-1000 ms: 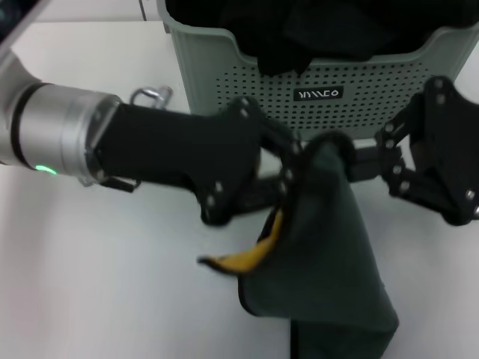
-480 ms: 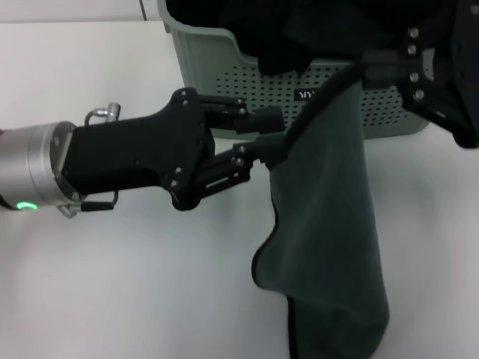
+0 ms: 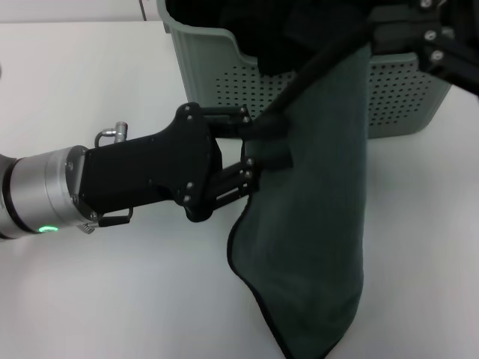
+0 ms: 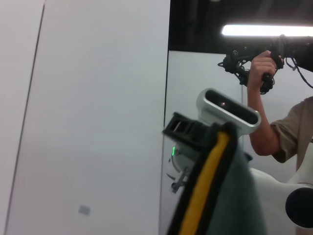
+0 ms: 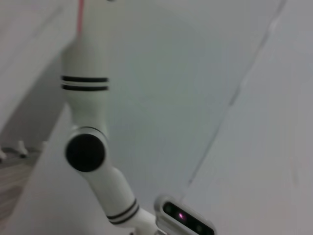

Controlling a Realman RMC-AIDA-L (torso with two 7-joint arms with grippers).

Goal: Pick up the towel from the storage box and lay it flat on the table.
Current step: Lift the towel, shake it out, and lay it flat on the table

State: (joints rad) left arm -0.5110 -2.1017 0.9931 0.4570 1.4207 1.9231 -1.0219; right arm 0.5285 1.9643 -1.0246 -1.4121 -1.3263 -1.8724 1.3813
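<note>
The towel [image 3: 318, 217] hangs dark grey-green side out, between both grippers in front of the storage box [image 3: 217, 82]. My left gripper [image 3: 266, 142] is part open at the towel's left upper edge. At the upper right, over the box rim, my right gripper [image 3: 389, 34] is shut on the other corner. The towel's bottom end reaches down over the table [image 3: 112, 299] near the front edge of the head view. In the left wrist view the towel's yellow side and black edging [image 4: 208, 191] show close up.
More dark cloth [image 3: 277, 30] lies inside the sage-green box. White tabletop stretches to the left of the box and around the hanging towel. The left wrist view shows the robot's right arm and a person [image 4: 274, 127] behind it.
The right gripper has risen toward the upper right and the left has shifted left, spreading the towel wider. The yellow fold seen a second ago no longer shows in the head view.
</note>
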